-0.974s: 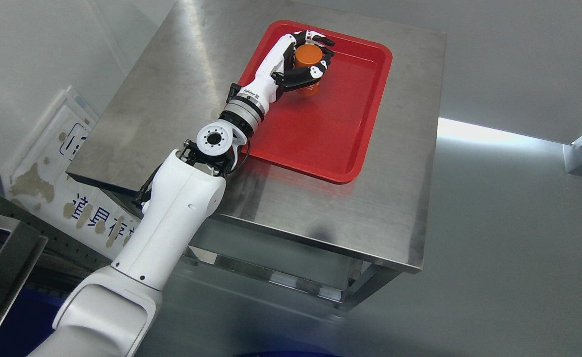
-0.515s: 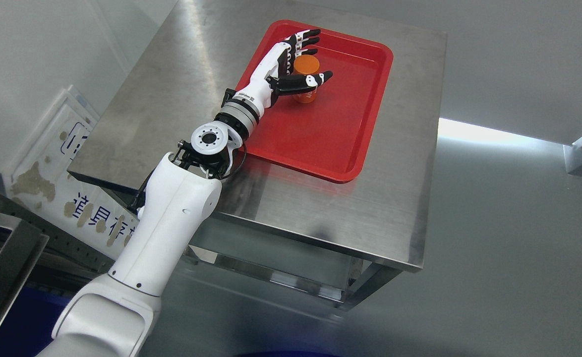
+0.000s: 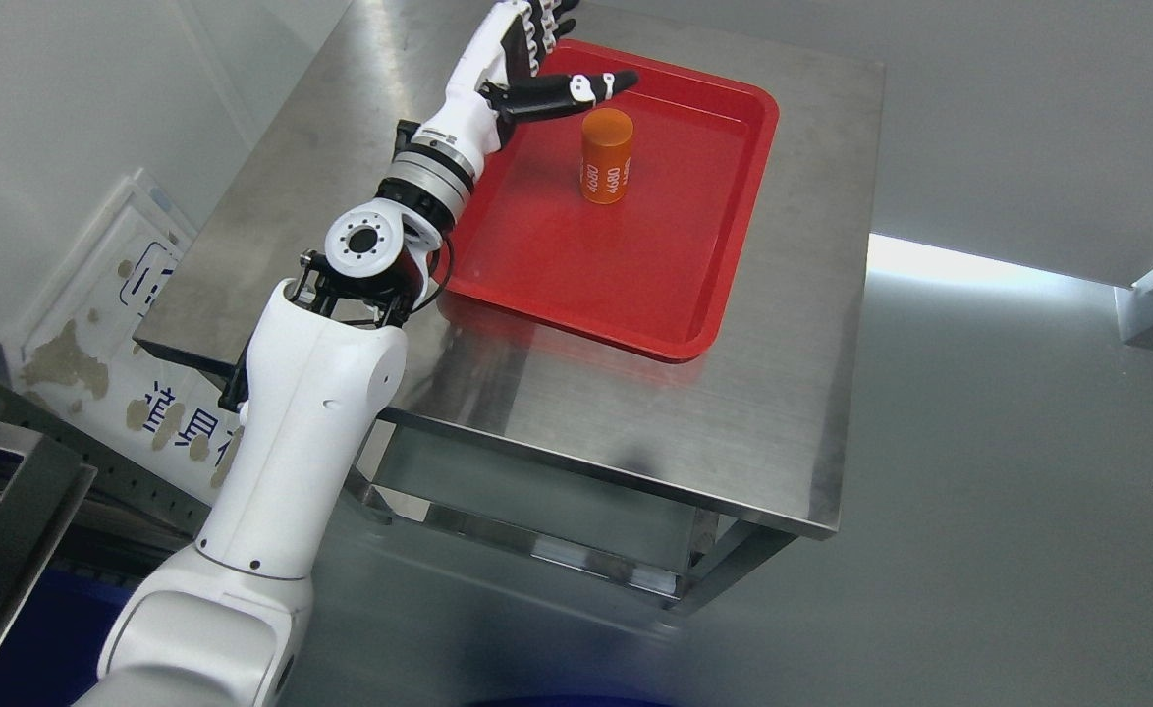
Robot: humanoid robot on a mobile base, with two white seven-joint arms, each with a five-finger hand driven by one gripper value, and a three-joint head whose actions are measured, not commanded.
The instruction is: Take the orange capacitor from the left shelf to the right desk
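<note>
- Capacitor (image 3: pixel 605 157), an orange cylinder with white print on its side, stands upright in the far half of the red tray (image 3: pixel 635 295); nothing touches it; its flat top faces up and its base rests on the tray floor.
- Tray lies on a steel table (image 3: pixel 734 432); its near edge sits well back from the table's front edge, and its far-left corner is partly covered by the robot's hand.
- Left hand (image 3: pixel 522 59) hovers over that far-left corner of the tray, up and to the left of the capacitor and apart from it; the fingers are spread and hold nothing; the thumb (image 3: pixel 576 88) points right, ending just above the capacitor's top with a clear gap between them; the other fingertips run out of the picture at the top edge.
- Left arm (image 3: pixel 301 432), white with a round grey joint, comes in from the lower left and crosses the table's left side up to the hand.
- Worn sign (image 3: pixel 105 334) with blue characters leans at the left below the table; a pale grey floor fills the right of the view.
</note>
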